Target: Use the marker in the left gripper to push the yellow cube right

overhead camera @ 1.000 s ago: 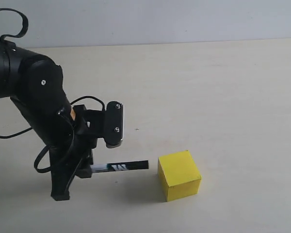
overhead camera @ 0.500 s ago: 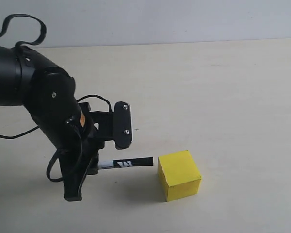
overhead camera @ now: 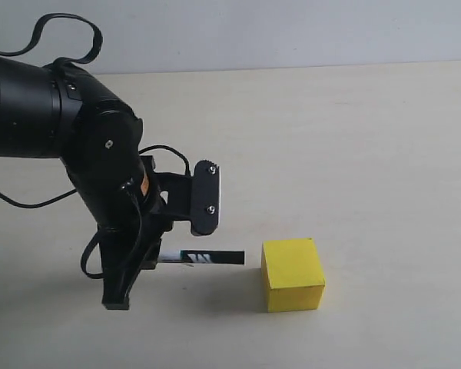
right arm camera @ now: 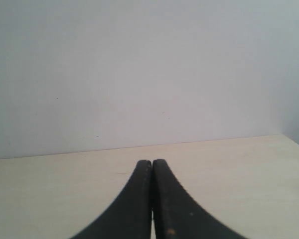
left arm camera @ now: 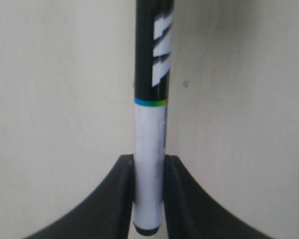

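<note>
on the left of the pale desk (overhead camera: 353, 154), in the exterior view, we see the left gripper (overhead camera: 142, 261) hanging from its thick black arm (overhead camera: 54, 115), with black cables (overhead camera: 69, 31) looping above and beside it. its jaws are clamped on the marker (overhead camera: 207, 257), which sticks out sideways toward the right, lying roughly level. the grip is on the white end of the barrel, and the black end with its white label marks points at the yellow cube (overhead camera: 293, 273).

the cube sits on the desk right of the marker tip, in the lower middle of the view. the tip is just beside the cube's left face, near its upper edge, and a narrow strip of desk shows between the two. the marker seems to hang slightly clear of the desk, though from this angle we cannot be sure.

in the left wrist view, the left gripper (left arm camera: 149, 164) pinches the marker (left arm camera: 150, 139) from both sides around its white section, and a thin green and blue band divides white from black.

in the right wrist view, the right gripper (right arm camera: 152, 164) has its jaws pressed together with nothing between them, above bare desk, facing a plain wall (right arm camera: 149, 74).
</note>
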You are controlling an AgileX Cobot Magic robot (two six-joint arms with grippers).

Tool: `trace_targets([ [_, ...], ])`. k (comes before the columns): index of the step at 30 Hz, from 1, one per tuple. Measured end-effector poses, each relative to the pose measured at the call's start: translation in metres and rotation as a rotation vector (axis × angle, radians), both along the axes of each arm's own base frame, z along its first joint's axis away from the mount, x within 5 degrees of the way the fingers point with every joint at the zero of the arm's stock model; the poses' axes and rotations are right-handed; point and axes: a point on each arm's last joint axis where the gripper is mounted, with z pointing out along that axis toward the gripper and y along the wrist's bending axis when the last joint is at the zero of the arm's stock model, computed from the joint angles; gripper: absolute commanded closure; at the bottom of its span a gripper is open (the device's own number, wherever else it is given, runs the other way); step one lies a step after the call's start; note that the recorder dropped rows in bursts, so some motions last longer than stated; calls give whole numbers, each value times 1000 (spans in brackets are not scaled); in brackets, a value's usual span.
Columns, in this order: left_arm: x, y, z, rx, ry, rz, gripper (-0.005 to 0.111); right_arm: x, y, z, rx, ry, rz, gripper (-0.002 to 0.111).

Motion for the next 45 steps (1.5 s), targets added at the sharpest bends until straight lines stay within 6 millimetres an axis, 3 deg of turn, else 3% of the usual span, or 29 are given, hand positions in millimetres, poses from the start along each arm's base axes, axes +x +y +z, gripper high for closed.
trace_targets([
  [15,3,8,-4,45,31,-18,107,0,0,0,0,0,0,108],
  [45,3,3,-9,-14,70,11,107,0,0,0,0,0,0,108],
])
